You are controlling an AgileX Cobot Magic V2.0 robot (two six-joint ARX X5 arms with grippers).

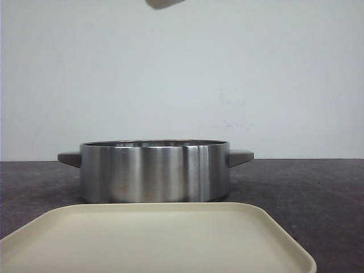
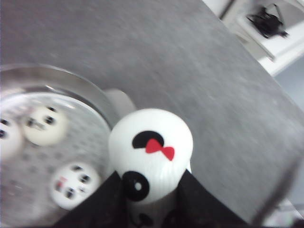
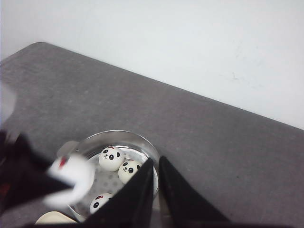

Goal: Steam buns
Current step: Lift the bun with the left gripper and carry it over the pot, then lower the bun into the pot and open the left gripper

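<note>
My left gripper (image 2: 151, 175) is shut on a white panda bun (image 2: 152, 137) with a red bow and holds it in the air by the rim of the steel pot (image 2: 90, 95). Three panda buns (image 3: 110, 158) (image 3: 128, 171) (image 3: 99, 203) lie on the perforated insert inside the pot (image 3: 142, 142). In the right wrist view the held bun (image 3: 71, 178) shows blurred over the pot's left side. My right gripper (image 3: 156, 161) is shut and empty, high above the pot. The front view shows only the pot's wall (image 1: 153, 170); its inside and both grippers are hidden.
A beige tray (image 1: 159, 239) lies in front of the pot on the dark grey table (image 1: 307, 187); its corner also shows in the right wrist view (image 3: 54, 218). A white wall stands behind. A greyish object (image 1: 165, 3) pokes in at the front view's top edge.
</note>
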